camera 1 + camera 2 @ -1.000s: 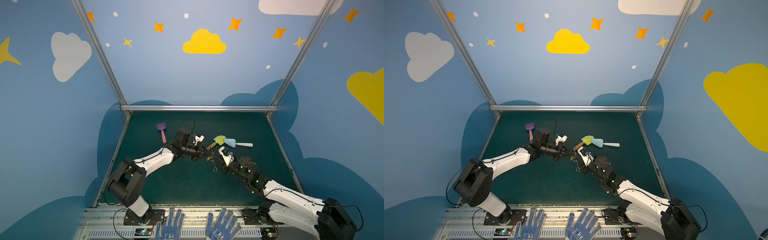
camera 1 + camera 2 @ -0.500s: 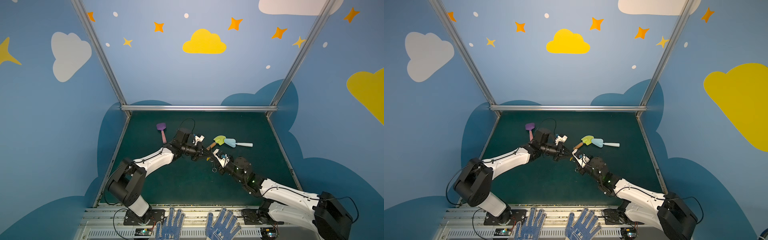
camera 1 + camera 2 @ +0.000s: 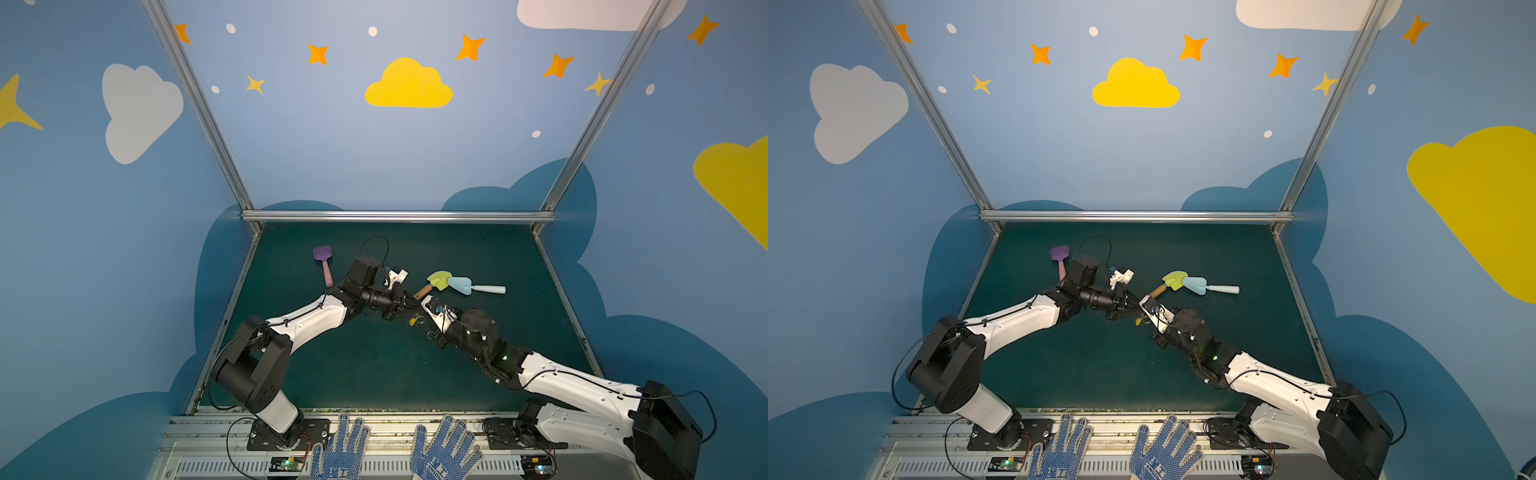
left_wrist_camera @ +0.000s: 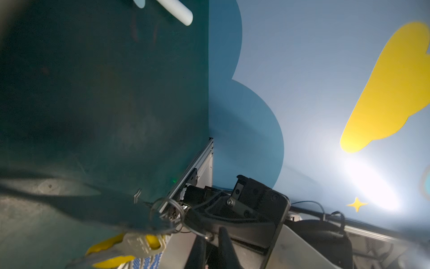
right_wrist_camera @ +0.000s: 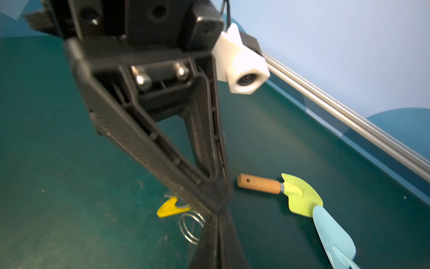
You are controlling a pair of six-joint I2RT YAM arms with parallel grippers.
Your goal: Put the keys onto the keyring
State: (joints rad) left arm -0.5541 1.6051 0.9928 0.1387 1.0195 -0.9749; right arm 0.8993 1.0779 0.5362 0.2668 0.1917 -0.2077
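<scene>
The right hand is pinched shut, tip to tip with the narrow left hand; whether either grips anything I cannot tell. The keys are just beside both tips, at the middle of the bench, with the shovel near

The keys, one silver, one yellow-headed, bunched on thin wire rings near the mat's middle

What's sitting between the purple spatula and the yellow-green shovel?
The left arm's wrist with its white camera mount, seen in both top views.
</scene>
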